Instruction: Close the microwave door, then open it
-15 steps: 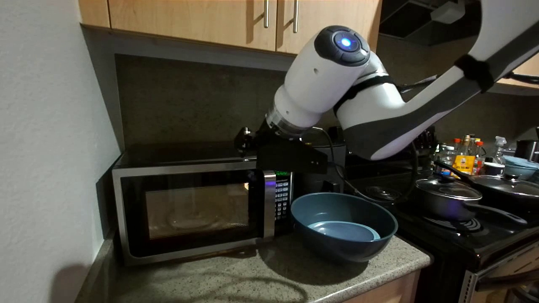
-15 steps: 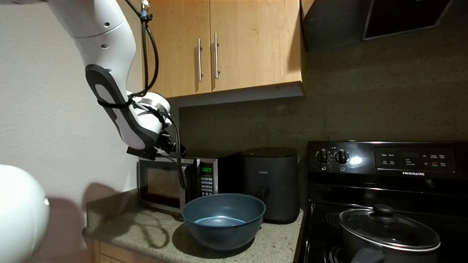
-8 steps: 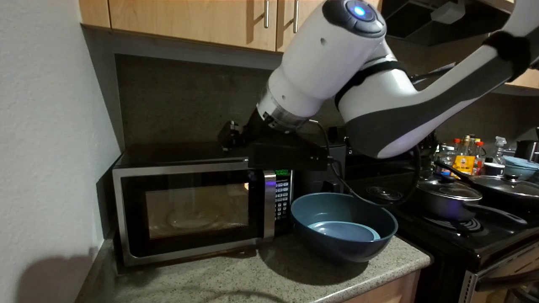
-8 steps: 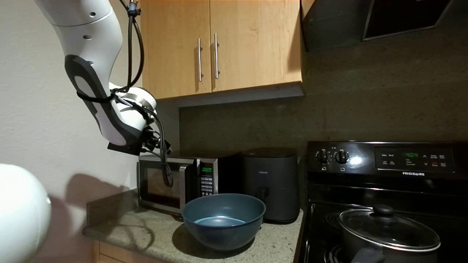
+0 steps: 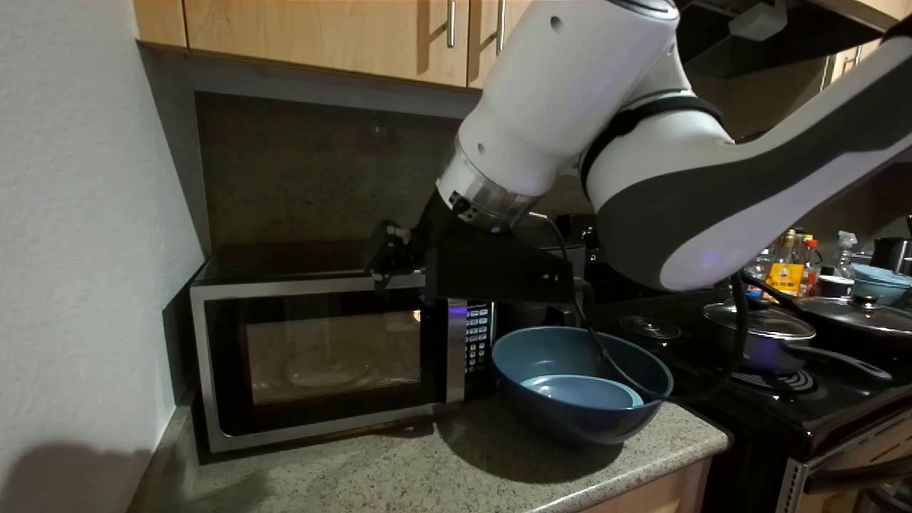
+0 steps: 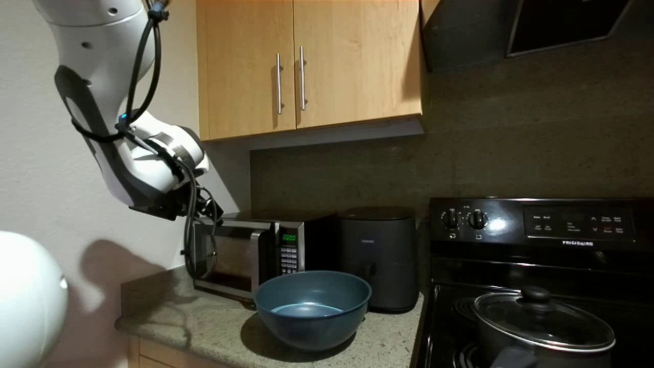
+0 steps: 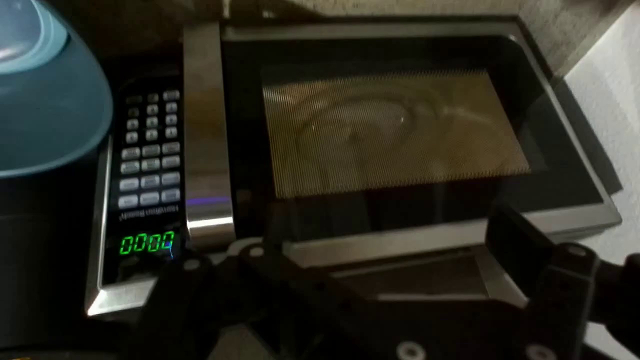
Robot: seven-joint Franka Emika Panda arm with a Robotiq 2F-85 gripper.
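Pale wall at the left edge. Just beside it on the speckled counter sits the microwave, its door taking up most of the front, a turntable showing dimly through it. The door lies against the body or very nearly; from where I stand I can't tell whether it is fully shut. Jaws by the microwave's upper front edge, spread wide, the door's top rim crossing between them in the wrist view; can't tell if they touch it. Next the handle, upright, then the button panel, green zeros on its display in an exterior view. The robot arm slants down over these. To the right, a big blue bowl with a lighter dish inside; a black air fryer just behind. Then the black stove, a lidded pot on it, bottles beyond, a lidded pan farthest right.
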